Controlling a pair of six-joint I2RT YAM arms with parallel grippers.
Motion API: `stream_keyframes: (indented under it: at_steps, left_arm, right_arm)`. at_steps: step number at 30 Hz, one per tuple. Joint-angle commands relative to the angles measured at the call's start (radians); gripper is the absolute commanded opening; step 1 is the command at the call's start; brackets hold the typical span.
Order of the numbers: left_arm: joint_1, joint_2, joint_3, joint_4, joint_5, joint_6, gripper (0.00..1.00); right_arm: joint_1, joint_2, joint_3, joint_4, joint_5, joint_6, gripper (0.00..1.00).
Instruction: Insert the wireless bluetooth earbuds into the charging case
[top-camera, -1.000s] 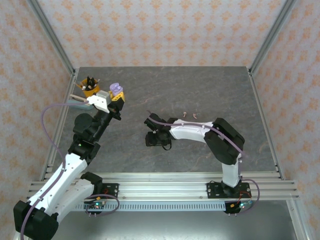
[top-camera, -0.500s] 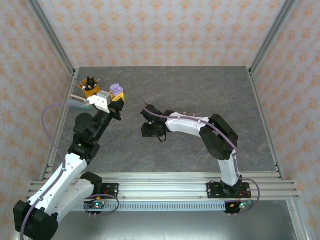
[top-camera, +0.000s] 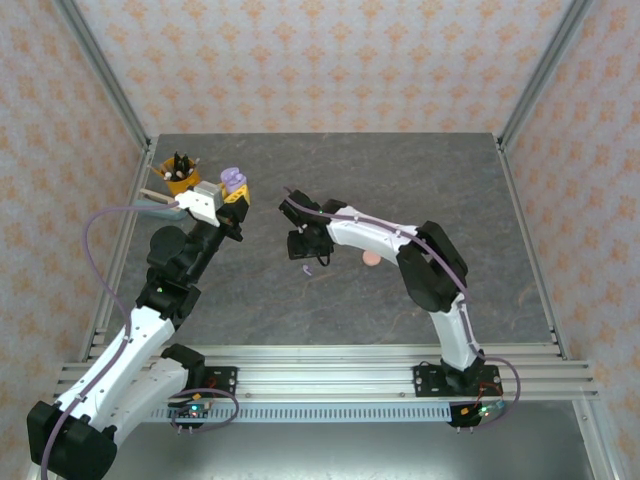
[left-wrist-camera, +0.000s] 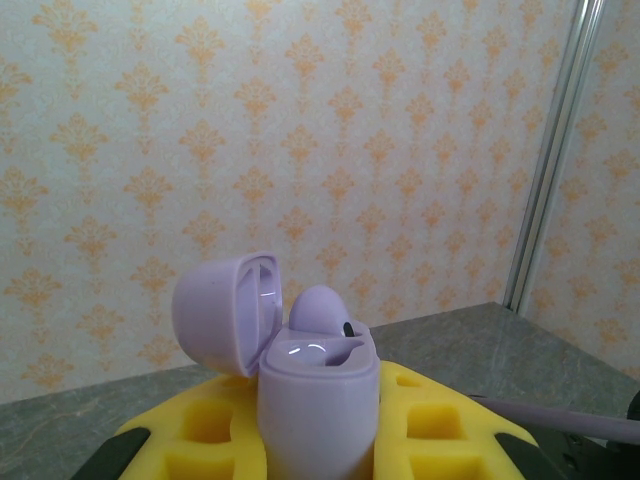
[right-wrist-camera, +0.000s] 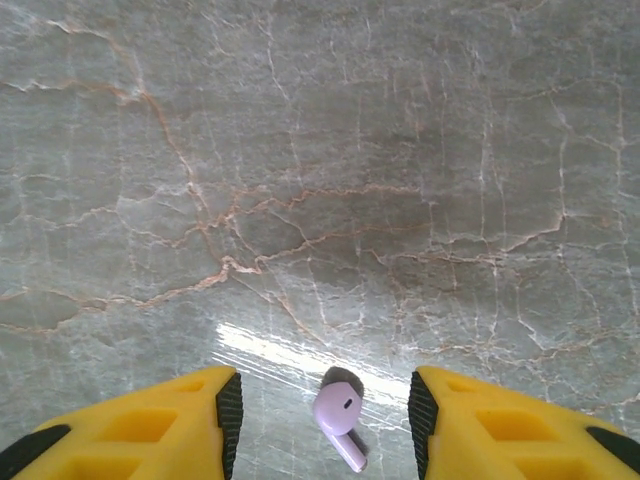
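Earbud (right-wrist-camera: 340, 412) — lilac, lower centre — is seen on open table (right-wrist-camera: 300, 150) between the right gripper's (right-wrist-camera: 320, 405) parted fingers (right-wrist-camera: 150, 430); an open case (left-wrist-camera: 318, 400), one bud (left-wrist-camera: 318, 310) inside, is clamped by the left gripper (top-camera: 233, 192).

The lilac charging case (left-wrist-camera: 318, 400) stands upright in the left claw (left-wrist-camera: 318, 445), lid flipped open, one lilac earbud (left-wrist-camera: 318, 308) seated inside. A second lilac earbud (right-wrist-camera: 338, 412) lies flat on the worktop (right-wrist-camera: 300, 150).

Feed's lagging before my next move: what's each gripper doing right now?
Left gripper: closed on the open lilac charging case.
Right gripper: open, empty, fingers either side of the lilac earbud on the table.
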Motion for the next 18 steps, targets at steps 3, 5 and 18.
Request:
stream_keyframes:
  at_steps: [3, 5, 18]
  left_arm:
    - [0.006, -0.017, 0.002, 0.002, -0.002, 0.001, 0.00]
    - [0.006, -0.017, 0.000, 0.001, -0.003, 0.001, 0.00]
    - [0.005, -0.022, -0.027, 0.024, -0.009, -0.009, 0.00]
  right_arm:
    - [0.029, 0.051, 0.065, -0.152, 0.084, 0.019, 0.49]
    - [0.040, 0.061, 0.069, -0.166, 0.103, 0.040, 0.50]
    - [0.074, 0.120, 0.088, -0.178, 0.116, 0.094, 0.46]
